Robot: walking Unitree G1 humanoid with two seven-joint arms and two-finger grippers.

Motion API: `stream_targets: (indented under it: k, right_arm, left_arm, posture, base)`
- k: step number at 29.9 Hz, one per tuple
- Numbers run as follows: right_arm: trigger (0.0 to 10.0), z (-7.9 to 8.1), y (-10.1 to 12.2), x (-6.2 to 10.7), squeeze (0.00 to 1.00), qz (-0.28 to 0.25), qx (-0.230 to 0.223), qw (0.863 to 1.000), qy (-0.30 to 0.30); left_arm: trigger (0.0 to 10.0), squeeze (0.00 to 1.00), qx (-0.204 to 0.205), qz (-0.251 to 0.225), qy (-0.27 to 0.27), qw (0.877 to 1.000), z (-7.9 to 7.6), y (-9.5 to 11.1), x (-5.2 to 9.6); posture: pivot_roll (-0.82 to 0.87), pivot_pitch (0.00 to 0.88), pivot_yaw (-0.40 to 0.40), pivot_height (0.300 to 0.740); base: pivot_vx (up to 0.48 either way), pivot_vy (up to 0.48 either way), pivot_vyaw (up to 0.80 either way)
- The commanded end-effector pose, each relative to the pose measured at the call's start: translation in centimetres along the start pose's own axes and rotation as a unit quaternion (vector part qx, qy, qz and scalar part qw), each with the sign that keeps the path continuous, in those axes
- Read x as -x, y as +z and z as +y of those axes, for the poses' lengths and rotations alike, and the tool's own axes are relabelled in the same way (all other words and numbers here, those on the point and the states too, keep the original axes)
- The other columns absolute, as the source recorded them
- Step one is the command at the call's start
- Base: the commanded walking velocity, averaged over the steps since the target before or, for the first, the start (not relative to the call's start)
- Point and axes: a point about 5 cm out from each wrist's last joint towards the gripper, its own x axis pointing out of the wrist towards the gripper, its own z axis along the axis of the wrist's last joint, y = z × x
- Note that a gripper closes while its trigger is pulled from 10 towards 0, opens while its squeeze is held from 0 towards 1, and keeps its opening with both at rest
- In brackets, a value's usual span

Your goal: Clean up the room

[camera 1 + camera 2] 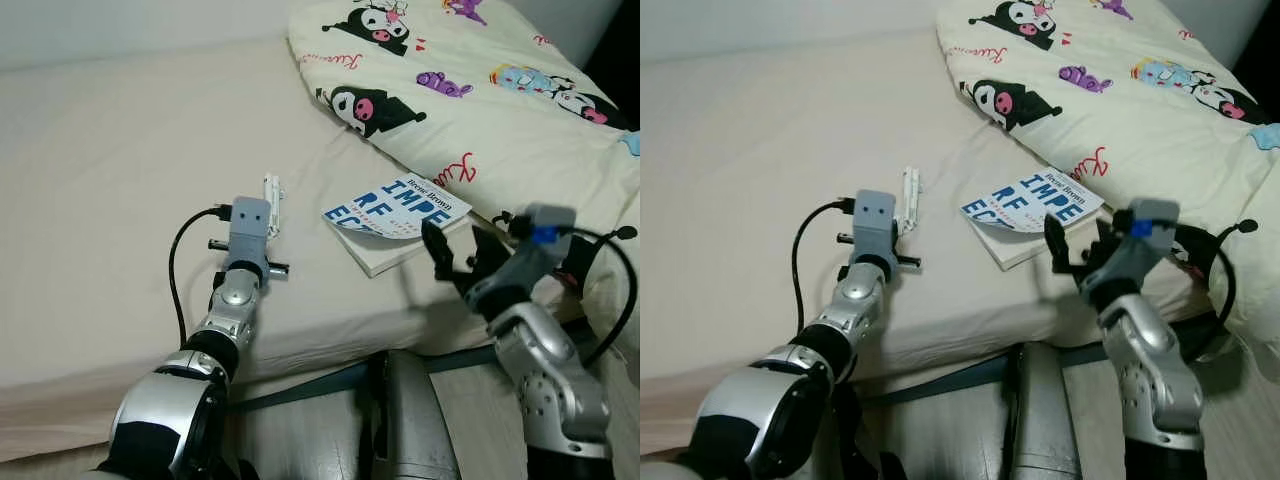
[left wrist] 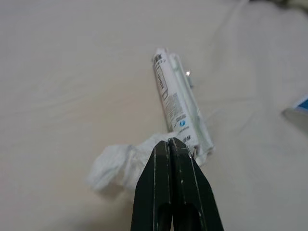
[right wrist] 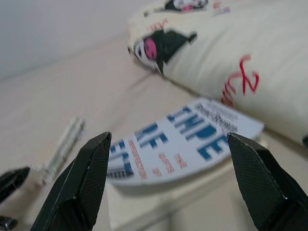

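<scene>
Two grippers work over the bed [image 1: 120, 180]. The left gripper [image 2: 172, 144], fingers pressed together, pinches a crumpled white tissue [image 2: 118, 163] beside a white tube [image 2: 175, 103] lying on the sheet. The right gripper [image 3: 171, 163], jaws spread wide and empty, is aimed at a book [image 1: 400, 218] lying beside the patterned quilt [image 1: 480, 90], near the mattress edge. Step in hand, as judged: gathering litter. The next move calls for lifting the tissue clear.

Beige bed [image 1: 100, 150]; cartoon-print duvet [image 1: 500, 110]
</scene>
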Motion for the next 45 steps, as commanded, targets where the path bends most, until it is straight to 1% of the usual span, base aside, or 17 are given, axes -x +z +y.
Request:
stream_targets:
  k: [1, 3, 5, 8, 10, 12, 15, 18, 24, 26, 28, 32, 35, 36, 39, 44, 45]
  right_arm:
    - [10.0, 0.1, 0.5, 0.0, 0.0, -0.004, -0.006, 1.0, 0.002]
    - [10.0, 0.4, 1.2, -0.5, 0.0, -0.019, -0.013, 1.0, 0.006]
    - [10.0, 1.0, 2.5, -1.6, 0.0, -0.047, -0.031, 0.998, 0.021]
    - [10.0, 1.5, 2.9, -2.5, 0.0, -0.059, -0.045, 0.997, 0.033]
    - [10.0, 1.8, 2.7, -3.3, 0.0, -0.059, -0.049, 0.996, 0.041]
    - [10.0, 2.1, 2.6, -3.7, 0.0, -0.06, -0.056, 0.996, 0.047]
    - [10.0, 3.2, 2.1, -5.1, 0.0, -0.058, -0.08, 0.993, 0.067]
    - [10.0, 3.6, 1.4, -6.2, 0.0, -0.048, -0.102, 0.991, 0.078]
    - [10.0, 3.3, 0.5, -7.8, 0.0, -0.039, -0.144, 0.986, 0.076]
    - [10.0, 2.7, -0.7, -9.6, 0.0, -0.02, -0.186, 0.98, 0.072]
    - [10.0, 2.7, -1.3, -10.1, 0.0, -0.007, -0.199, 0.977, 0.071]
    - [10.0, 3.0, -3.2, -10.9, 0.0, 0.039, -0.192, 0.979, 0.061]
    - [10.0, 3.9, -4.8, -11.3, 0.0, 0.077, -0.184, 0.978, 0.06]
    - [10.0, 3.9, -4.8, -11.3, 0.0, 0.077, -0.184, 0.978, 0.06]
    - [10.0, 5.1, -5.4, -11.7, 0.0, 0.098, -0.168, 0.978, 0.073]
    - [10.0, 6.4, -6.0, -12.0, 0.0, 0.119, -0.155, 0.977, 0.082]
    - [10.0, 7.0, -6.1, -12.1, 0.0, 0.123, -0.15, 0.977, 0.091]
  left_arm:
    - [0.0, 0.0, 0.024, -0.025, -0.017, 0.999, 0.0, 0.9, -0.2]
    - [0.0, 0.0, 0.033, -0.049, -0.032, 0.998, 0.2, 1.8, -0.4]
    - [0.0, 0.0, 0.024, -0.096, -0.063, 0.993, 1.0, 2.9, -0.4]
    - [0.0, 0.0, 0.02, -0.117, -0.074, 0.99, 1.8, 3.0, 0.0]
    - [0.0, 0.0, 0.004, -0.13, -0.081, 0.988, 2.5, 2.6, 0.7]
    - [0.0, 0.0, 0.01, -0.135, -0.082, 0.987, 2.9, 2.4, 1.1]
    - [0.0, 0.0, 0.051, -0.151, -0.087, 0.983, 4.1, 2.3, 2.2]
    - [0.0, 0.0, 0.076, -0.166, -0.115, 0.976, 4.2, 2.9, 2.8]
    - [0.0, 0.0, 0.082, -0.191, -0.16, 0.965, 4.4, 4.2, 3.7]
    - [0.0, 0.0, 0.081, -0.203, -0.164, 0.962, 5.6, 5.0, 4.7]
    - [0.0, 0.0, 0.084, -0.207, -0.159, 0.962, 6.2, 5.4, 5.2]
    - [0.0, 0.0, 0.106, -0.215, -0.151, 0.959, 7.1, 6.1, 6.5]
    - [0.0, 0.0, 0.141, -0.216, -0.157, 0.953, 7.6, 7.0, 8.7]
    - [0.0, 0.0, 0.141, -0.216, -0.157, 0.953, 7.6, 7.0, 8.7]
    - [0.0, 0.0, 0.167, -0.207, -0.162, 0.95, 7.8, 7.2, 10.4]
    - [0.0, 0.0, 0.188, -0.2, -0.163, 0.948, 7.3, 7.3, 11.6]
    - [7.2, 0.0, 0.192, -0.197, -0.164, 0.948, 7.1, 7.7, 11.9]
  posture:
    - [-0.2, 0.302, 0.059, 0.496]
    - [-0.18, 0.297, 0.059, 0.496]
    - [-0.15, 0.282, 0.062, 0.496]
    - [-0.12, 0.28, 0.064, 0.496]
    - [-0.1, 0.278, 0.067, 0.496]
    - [-0.08, 0.281, 0.067, 0.496]
    - [-0.05, 0.284, 0.073, 0.496]
    - [-0.03, 0.285, 0.071, 0.496]
    - [0.03, 0.288, 0.066, 0.496]
    - [0.07, 0.295, 0.05, 0.496]
    - [0.09, 0.301, 0.041, 0.496]
    - [0.14, 0.317, 0.028, 0.496]
    - [0.19, 0.345, 0.008, 0.496]
    - [0.19, 0.345, 0.008, 0.496]
    - [0.21, 0.368, 0.0, 0.496]
    - [0.24, 0.389, -0.011, 0.496]
    - [0.25, 0.392, -0.017, 0.496]
  base:
    - [0.0, 0.0, 0.0]
    - [0.0, 0.0, 0.0]
    - [0.0, 0.0, 0.0]
    - [0.0, 0.0, 0.0]
    - [0.0, 0.0, 0.0]
    - [0.0, 0.0, 0.0]
    - [0.0, 0.0, 0.0]
    - [0.0, 0.0, 0.0]
    - [0.0, 0.0, 0.0]
    - [0.0, 0.0, 0.0]
    - [0.0, 0.0, 0.0]
    - [0.0, 0.0, 0.0]
    - [0.0, 0.0, 0.0]
    - [0.0, 0.0, 0.0]
    - [0.0, 0.0, 0.0]
    - [0.0, 0.0, 0.0]
    - [0.0, 0.0, 0.0]
